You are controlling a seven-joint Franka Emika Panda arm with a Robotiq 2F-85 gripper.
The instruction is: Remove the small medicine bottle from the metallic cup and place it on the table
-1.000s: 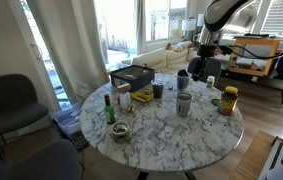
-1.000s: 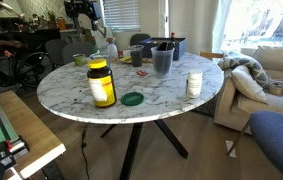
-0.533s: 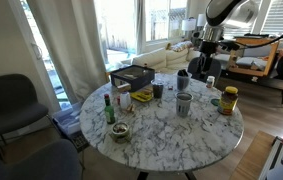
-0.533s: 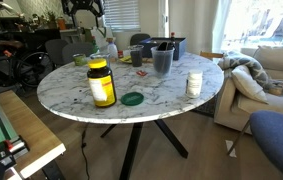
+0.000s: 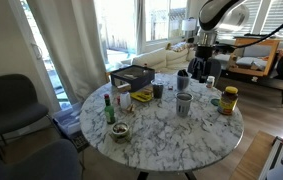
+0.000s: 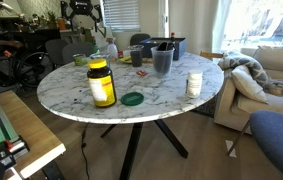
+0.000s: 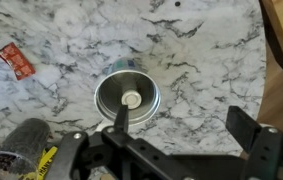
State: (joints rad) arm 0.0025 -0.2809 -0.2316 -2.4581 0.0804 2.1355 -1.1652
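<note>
Below the wrist camera, the small medicine bottle [image 7: 132, 99] sits inside the metallic cup [image 7: 108, 92] on the worktop [image 7: 211, 40]. End effector [image 7: 181, 125] spread apart, off-centre; centre it over the bottle before descending.

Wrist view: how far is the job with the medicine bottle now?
Done: nothing yet; the small medicine bottle sits inside the metallic cup. In hand: the open fingers hover above the cup. Left: grasp the bottle, lift it out, set it on the table.

Probably a home, sofa [image 6: 272, 66], armchair [image 5: 11, 100], curtains [image 5: 76, 50]
</note>
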